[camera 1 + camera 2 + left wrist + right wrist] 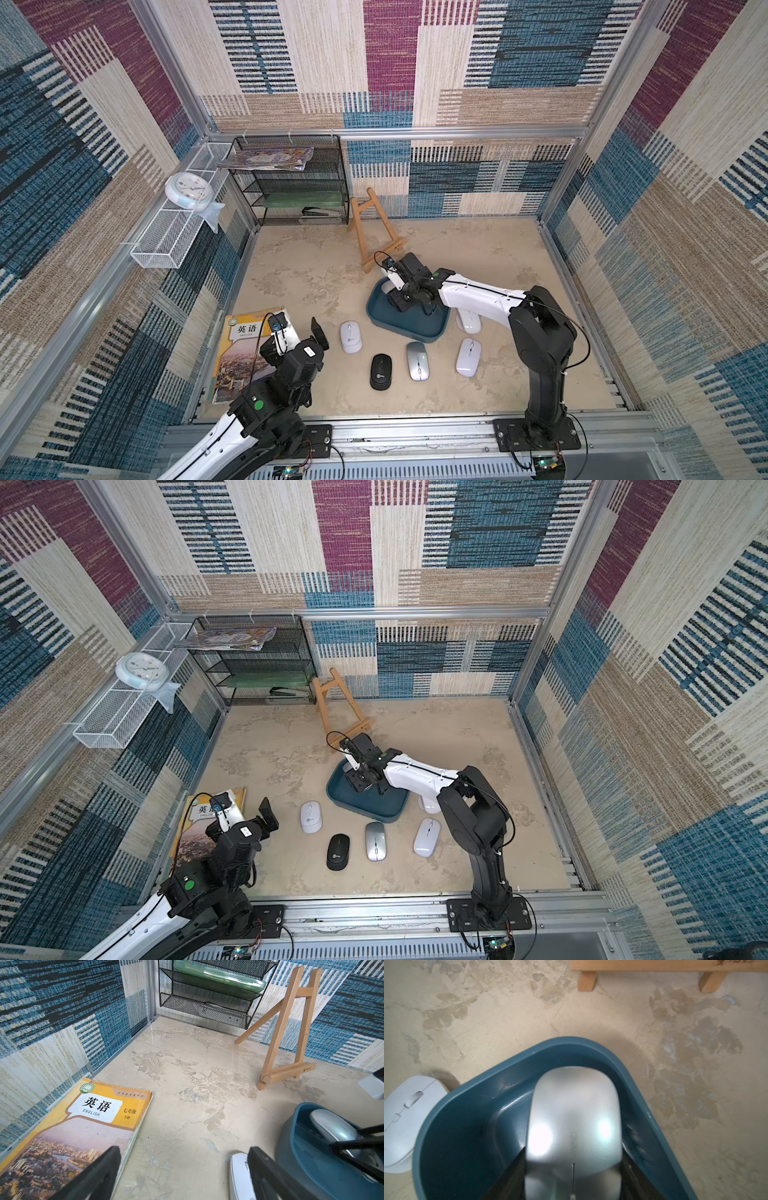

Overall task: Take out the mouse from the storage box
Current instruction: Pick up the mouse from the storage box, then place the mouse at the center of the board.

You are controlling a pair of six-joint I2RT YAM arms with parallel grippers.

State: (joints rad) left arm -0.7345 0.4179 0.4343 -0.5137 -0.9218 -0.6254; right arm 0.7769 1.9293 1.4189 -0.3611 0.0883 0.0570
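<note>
Mouse [574,1126], silver, lies inside the storage box [467,1105] with one end tucked into a rounded corner, close to the wall. The right gripper [397,301] reaches down into the box, and its dark fingers [508,1180] clamp the mouse's two flanks. Outside, a white mouse [404,1122] sits just beside the rim, and a wooden easel [376,232] stands near the far corner. More mice lie along the near side, among them a black mouse [380,371]. Bare table [498,257] opens wide beyond the box. The left gripper [184,1150] hovers with its jaws spread wide beside the book [245,353].
</note>
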